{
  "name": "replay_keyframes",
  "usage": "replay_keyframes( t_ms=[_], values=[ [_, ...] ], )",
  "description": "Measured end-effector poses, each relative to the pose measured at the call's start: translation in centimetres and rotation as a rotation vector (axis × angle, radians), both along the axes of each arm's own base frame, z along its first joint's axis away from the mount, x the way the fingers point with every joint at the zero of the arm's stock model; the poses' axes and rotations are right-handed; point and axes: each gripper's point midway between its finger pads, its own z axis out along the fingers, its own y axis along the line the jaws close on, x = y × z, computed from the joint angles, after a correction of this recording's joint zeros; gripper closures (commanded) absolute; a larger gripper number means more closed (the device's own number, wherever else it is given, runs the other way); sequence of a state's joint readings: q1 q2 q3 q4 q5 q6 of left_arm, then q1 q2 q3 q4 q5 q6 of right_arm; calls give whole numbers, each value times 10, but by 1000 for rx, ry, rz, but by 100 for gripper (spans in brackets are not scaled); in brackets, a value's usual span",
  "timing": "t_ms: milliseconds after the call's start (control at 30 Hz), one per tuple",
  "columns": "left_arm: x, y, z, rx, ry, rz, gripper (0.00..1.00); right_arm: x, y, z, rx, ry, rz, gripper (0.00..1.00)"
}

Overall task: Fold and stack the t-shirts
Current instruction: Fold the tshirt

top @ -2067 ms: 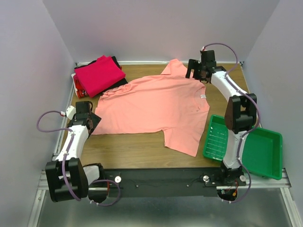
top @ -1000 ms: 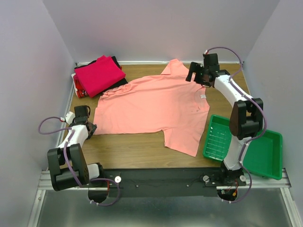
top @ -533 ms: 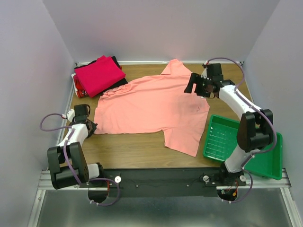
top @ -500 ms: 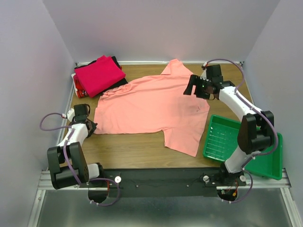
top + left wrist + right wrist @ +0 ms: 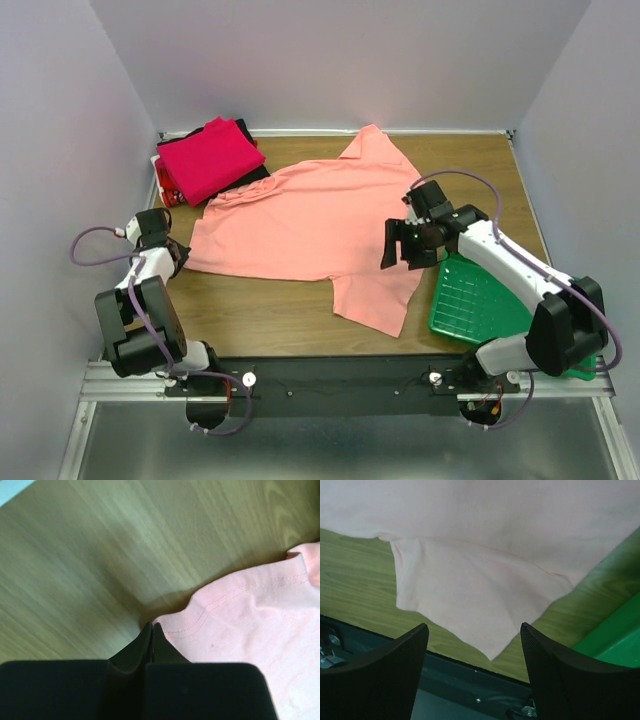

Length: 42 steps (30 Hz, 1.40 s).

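A salmon-pink t-shirt [image 5: 300, 215] lies spread flat across the middle of the wooden table, one sleeve pointing at the front edge. My left gripper [image 5: 172, 258] is at the shirt's lower-left hem corner. In the left wrist view the left gripper [image 5: 151, 626] is shut, with the stitched hem [image 5: 210, 615] puckered into the tips. My right gripper [image 5: 405, 245] hovers open above the shirt's right side. Nothing is between the right gripper's [image 5: 474, 627] fingers, and the front sleeve [image 5: 470, 605] lies below them. A folded stack at the back left has a magenta shirt [image 5: 208, 158] on top, with black [image 5: 252, 172] and red [image 5: 170, 186] beneath.
A green plastic tray [image 5: 465, 300] sits at the front right, partly under my right arm, and its rim [image 5: 620, 630] lies just clear of the shirt's right edge. Grey walls close in the table on three sides. The black base rail [image 5: 340, 375] runs along the front.
My left gripper has shut on the hem corner and pulled it back and left, shifting the shirt's front part leftwards. The right arm swung from the back right forward over the shirt, its jaws narrowing slightly.
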<state>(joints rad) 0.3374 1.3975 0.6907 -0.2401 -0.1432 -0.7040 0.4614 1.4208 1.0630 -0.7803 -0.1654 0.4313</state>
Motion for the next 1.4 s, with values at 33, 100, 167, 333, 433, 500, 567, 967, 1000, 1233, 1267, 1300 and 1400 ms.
replay_keyframes(
  t_ms=[33,100,167,333,433,500,567,967,1000,1233,1267,1300,1400],
  values=[
    [2,2,0,0,-4,0,100,-5,-2,2,-1,7,-6,21],
    [8,4,0,-2,-11,-10,100,-17,-6,2,-3,27,-12,25],
    [13,3,0,-6,-19,-26,100,-31,-8,0,-13,61,-10,27],
    [18,2,1,-13,-37,-48,100,-61,-1,-10,-40,138,32,29],
    [19,1,1,-14,-43,-59,100,-81,-2,-22,-66,187,52,33],
    [19,0,0,-14,-42,-65,100,-92,-8,-30,-86,224,47,37],
    [17,-1,-2,-17,-38,-70,100,-102,-14,-37,-100,255,38,39],
    [15,-5,3,-23,-52,-88,100,-143,-15,-73,-96,374,20,48],
    [14,-6,2,-23,-50,-92,100,-145,-14,-76,-93,375,17,49],
    [12,-6,8,-14,-59,-102,100,-144,-3,-86,-59,347,0,53],
    [12,-6,9,-13,-62,-102,100,-142,-2,-87,-55,339,-7,54],
    [12,-7,10,-13,-64,-103,100,-141,-2,-88,-54,335,-12,55],
    [11,-7,10,-14,-65,-104,100,-135,-1,-91,-53,315,-27,60]
  ],
)
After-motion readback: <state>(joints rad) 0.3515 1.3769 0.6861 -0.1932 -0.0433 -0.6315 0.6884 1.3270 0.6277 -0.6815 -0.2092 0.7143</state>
